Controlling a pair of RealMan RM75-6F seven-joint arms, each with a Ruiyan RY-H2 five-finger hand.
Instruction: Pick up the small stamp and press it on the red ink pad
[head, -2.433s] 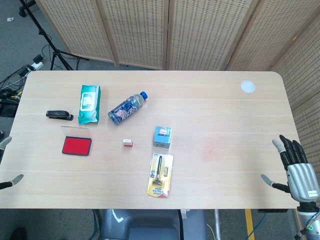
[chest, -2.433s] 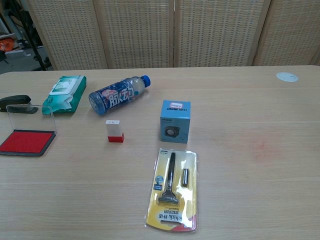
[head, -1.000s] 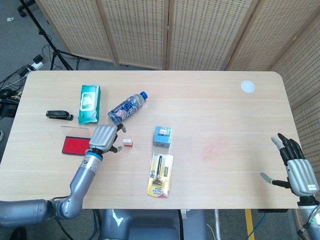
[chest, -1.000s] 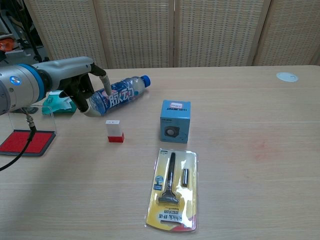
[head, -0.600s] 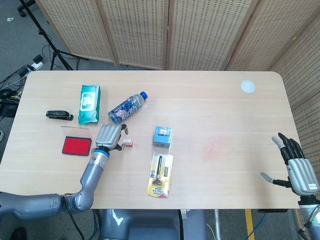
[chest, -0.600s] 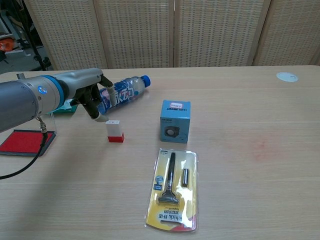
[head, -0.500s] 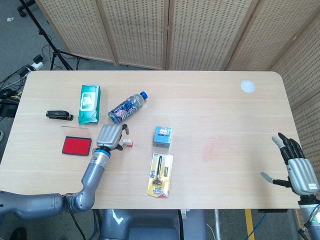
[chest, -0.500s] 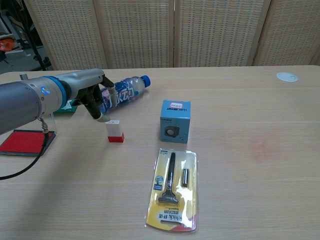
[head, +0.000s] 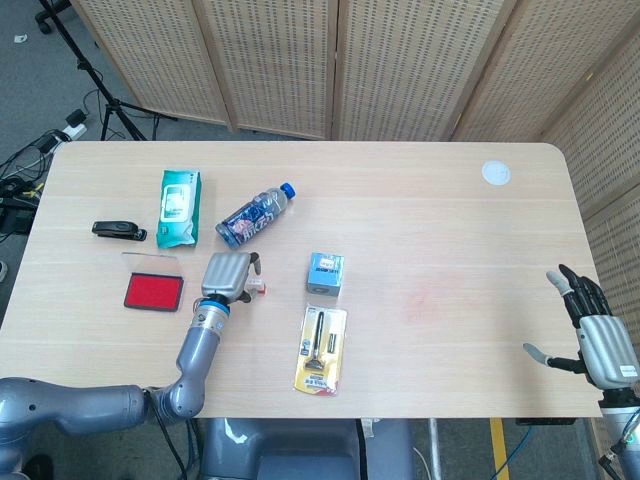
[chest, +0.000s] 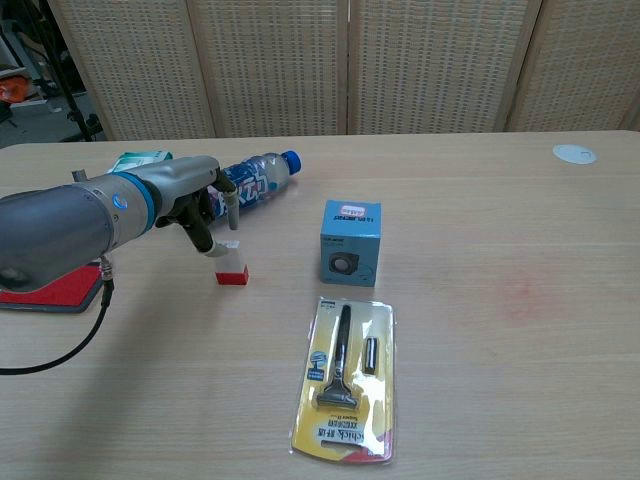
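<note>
Left hand (chest: 205, 212) fingertips seemingly touching small stamp (chest: 231, 263).

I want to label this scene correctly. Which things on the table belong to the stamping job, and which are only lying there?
Job: small stamp, red ink pad, left hand reaching at the stamp.

Lying about: water bottle, blue box, razor pack, wet wipes, black stapler, white disc. The right hand is idle.
</note>
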